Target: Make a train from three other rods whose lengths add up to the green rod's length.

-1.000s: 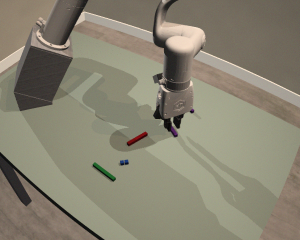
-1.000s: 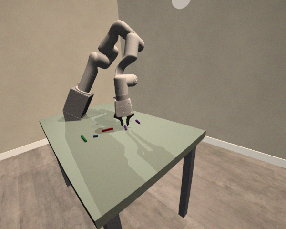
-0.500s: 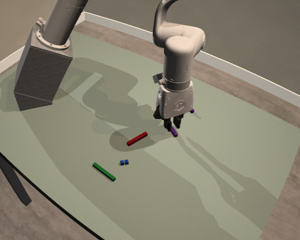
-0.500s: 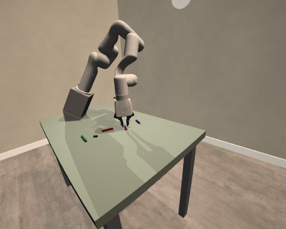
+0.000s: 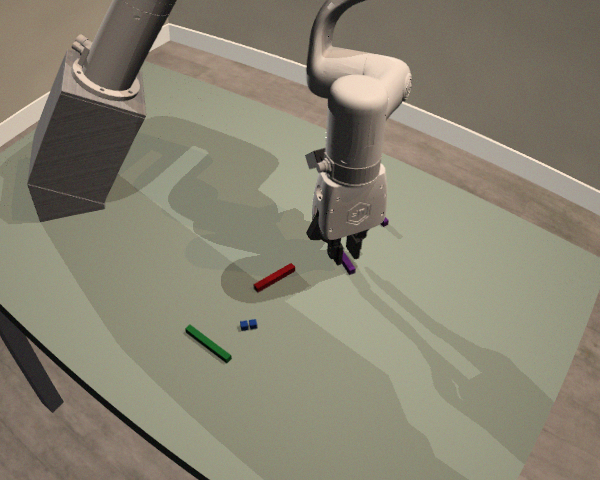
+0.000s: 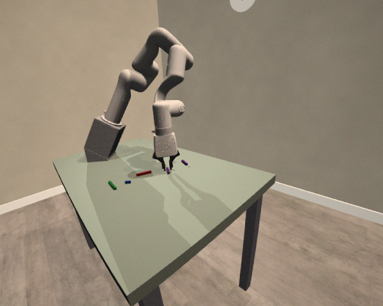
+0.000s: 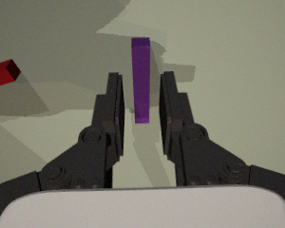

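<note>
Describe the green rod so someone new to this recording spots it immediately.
On the pale green table, find the red rod. The green rod lies beyond it from the gripper, beside two tiny blue rods. Unlike those neighbours, it is long and green.

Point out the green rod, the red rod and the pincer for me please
Green rod [image 5: 208, 343] [image 6: 112, 185]: top and exterior views, middle of its length.
Red rod [image 5: 274, 277] [image 6: 143, 173] [image 7: 1, 74]: all three views, on its visible side.
Pincer [image 5: 347, 254] [image 6: 167, 168] [image 7: 141, 90]: all views, midway between fingertips.
</note>
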Controlling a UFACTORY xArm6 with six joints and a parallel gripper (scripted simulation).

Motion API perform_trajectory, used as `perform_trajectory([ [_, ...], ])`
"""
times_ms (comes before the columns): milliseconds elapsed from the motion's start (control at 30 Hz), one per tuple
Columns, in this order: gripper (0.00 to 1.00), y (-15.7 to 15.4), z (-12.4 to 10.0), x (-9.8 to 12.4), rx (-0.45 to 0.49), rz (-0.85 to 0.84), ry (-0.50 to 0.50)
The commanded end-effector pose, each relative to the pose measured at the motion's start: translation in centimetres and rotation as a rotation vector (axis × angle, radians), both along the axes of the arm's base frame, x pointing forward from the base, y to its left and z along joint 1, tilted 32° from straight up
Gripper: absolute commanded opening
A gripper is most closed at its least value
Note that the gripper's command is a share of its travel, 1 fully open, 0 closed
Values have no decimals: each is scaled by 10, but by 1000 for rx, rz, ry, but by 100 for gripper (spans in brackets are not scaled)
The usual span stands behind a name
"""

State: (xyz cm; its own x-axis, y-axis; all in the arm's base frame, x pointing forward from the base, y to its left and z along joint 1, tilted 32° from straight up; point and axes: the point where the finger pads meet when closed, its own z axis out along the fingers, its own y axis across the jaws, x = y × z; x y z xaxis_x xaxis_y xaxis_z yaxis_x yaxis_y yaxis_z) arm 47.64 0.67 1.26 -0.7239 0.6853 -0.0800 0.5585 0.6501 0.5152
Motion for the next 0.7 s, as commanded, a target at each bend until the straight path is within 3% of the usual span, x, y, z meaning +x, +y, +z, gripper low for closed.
perform_trajectory([
  [0,24,1,-3,3,0,-1,-2],
  [667,24,3,-7,5,0,-1,-2],
])
